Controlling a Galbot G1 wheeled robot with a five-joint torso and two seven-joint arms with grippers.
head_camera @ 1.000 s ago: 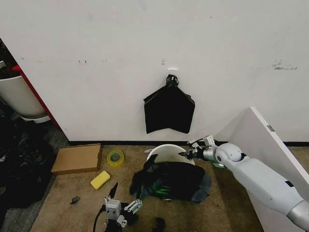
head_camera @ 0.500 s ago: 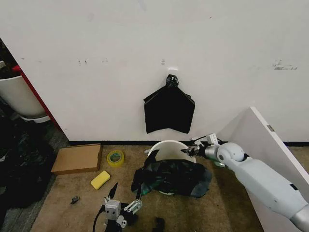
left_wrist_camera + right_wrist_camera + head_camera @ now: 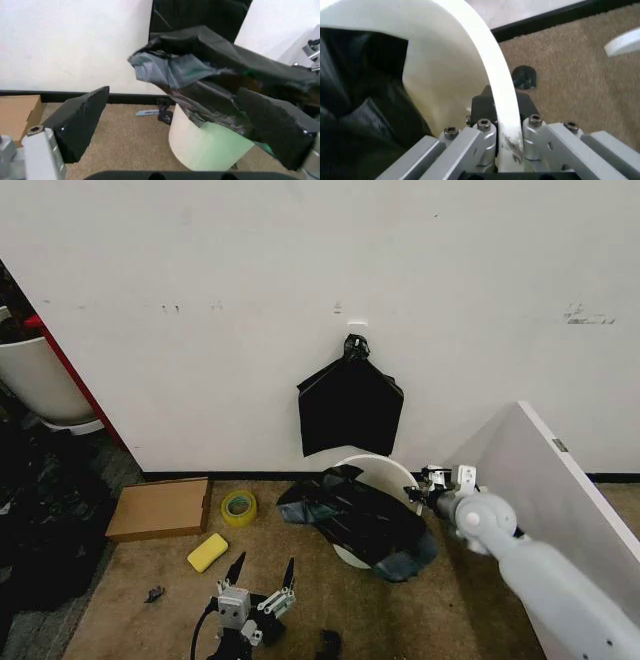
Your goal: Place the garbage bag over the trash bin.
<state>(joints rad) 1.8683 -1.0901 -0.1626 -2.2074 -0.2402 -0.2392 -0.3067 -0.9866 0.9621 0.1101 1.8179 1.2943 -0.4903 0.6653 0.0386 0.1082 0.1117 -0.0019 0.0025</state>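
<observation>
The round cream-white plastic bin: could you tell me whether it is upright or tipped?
Tipped. The round cream-white plastic bin leans with its mouth facing the camera, its rim clamped by the right gripper.

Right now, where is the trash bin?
In the head view the trash bin is tilted on the carpet below the hanging black bundle, the garbage bag draped over it and the right gripper clamped on its rim.
</observation>
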